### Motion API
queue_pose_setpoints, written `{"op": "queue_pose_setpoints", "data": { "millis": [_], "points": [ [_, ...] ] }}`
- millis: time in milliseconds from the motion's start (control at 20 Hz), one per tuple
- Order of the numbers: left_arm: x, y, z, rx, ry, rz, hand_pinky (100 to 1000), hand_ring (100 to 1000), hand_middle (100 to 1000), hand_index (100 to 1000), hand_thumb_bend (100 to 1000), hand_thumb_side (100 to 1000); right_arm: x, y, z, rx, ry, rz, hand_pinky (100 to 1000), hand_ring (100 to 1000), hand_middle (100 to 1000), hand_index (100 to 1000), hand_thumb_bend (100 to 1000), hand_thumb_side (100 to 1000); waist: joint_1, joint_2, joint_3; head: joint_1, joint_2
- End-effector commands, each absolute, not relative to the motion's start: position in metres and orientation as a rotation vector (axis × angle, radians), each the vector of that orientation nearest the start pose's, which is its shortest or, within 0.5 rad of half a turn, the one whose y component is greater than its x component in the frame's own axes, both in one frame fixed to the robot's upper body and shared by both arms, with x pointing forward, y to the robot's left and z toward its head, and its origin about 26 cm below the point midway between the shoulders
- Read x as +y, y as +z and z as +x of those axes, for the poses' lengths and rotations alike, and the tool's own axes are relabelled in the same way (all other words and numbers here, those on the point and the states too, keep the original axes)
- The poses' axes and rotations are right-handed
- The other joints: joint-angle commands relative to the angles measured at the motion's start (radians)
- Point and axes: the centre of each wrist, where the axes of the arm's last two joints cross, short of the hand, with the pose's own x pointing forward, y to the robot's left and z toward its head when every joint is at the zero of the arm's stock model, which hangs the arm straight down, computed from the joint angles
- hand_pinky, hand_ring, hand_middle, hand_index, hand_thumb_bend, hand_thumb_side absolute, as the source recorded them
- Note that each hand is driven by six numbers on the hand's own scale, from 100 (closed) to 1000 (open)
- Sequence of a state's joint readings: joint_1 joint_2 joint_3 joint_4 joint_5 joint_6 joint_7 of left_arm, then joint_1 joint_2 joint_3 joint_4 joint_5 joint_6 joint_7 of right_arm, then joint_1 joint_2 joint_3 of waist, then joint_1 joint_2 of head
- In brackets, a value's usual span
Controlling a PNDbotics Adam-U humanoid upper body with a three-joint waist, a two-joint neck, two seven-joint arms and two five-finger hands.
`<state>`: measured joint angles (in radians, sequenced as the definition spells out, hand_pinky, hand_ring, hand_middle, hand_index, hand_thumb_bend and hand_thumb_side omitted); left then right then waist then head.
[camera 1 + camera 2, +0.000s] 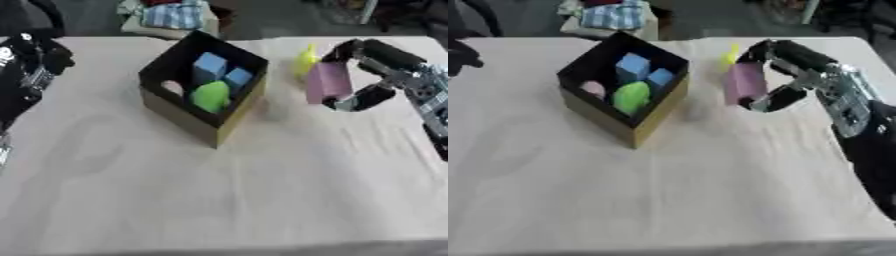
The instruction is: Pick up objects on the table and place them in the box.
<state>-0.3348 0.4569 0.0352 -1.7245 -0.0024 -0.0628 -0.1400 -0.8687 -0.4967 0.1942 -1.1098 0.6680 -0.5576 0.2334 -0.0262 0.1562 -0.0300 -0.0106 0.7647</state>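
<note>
Purple and flat-sided, the block (pixel 328 82) sits pinched in the right hand's (pixel 372 75) curled fingers (pixel 350 50) beside the box (pixel 203 87).

Right hand (pixel 785 75): black matt shell, silver metal joints, faint sheen. Purple block (pixel 745 84) between its fingers and thumb: smooth, matt. Box (pixel 188 112) left of hand: tan cardboard outside, dark matt inside. Table (pixel 227 200) below hand: pale cloth, creased.

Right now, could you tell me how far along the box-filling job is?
Done: two blue blocks, a green rounded piece and a pink piece lie in the black-lined cardboard box. In hand: the right hand grips a purple block. Left: a yellow object behind it.
</note>
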Motion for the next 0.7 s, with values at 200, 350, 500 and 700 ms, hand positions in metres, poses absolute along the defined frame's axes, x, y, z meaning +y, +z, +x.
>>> {"op": "queue_pose_setpoints", "data": {
  "millis": [200, 350, 500, 700],
  "points": [
    [0.307, 0.185, 0.338, -2.112, -0.599, 0.238, 773, 610, 576, 806, 519, 667, -0.235, 0.247, 0.472, 2.718, -2.101, 0.935, 661, 671, 488, 596, 305, 194, 0.009, -0.011, 0.026, -0.03, -0.003],
    [0.304, 0.188, 0.338, -2.129, -0.599, 0.227, 769, 616, 575, 804, 521, 662, -0.216, 0.242, 0.481, 2.698, -2.151, 0.917, 665, 676, 498, 608, 298, 205, 0.012, -0.011, 0.047, -0.048, -0.006],
    [0.301, 0.19, 0.338, -2.142, -0.595, 0.212, 767, 615, 573, 803, 521, 661, -0.2, 0.227, 0.49, 2.692, -2.227, 0.911, 669, 687, 520, 634, 291, 213, 0.015, -0.011, 0.066, -0.067, -0.008],
    [0.295, 0.191, 0.339, -2.151, -0.6, 0.185, 766, 615, 573, 803, 521, 660, -0.182, 0.208, 0.497, 2.677, -2.306, 0.946, 676, 700, 561, 683, 282, 228, 0.02, -0.012, 0.088, -0.088, -0.011]
  ]
}}
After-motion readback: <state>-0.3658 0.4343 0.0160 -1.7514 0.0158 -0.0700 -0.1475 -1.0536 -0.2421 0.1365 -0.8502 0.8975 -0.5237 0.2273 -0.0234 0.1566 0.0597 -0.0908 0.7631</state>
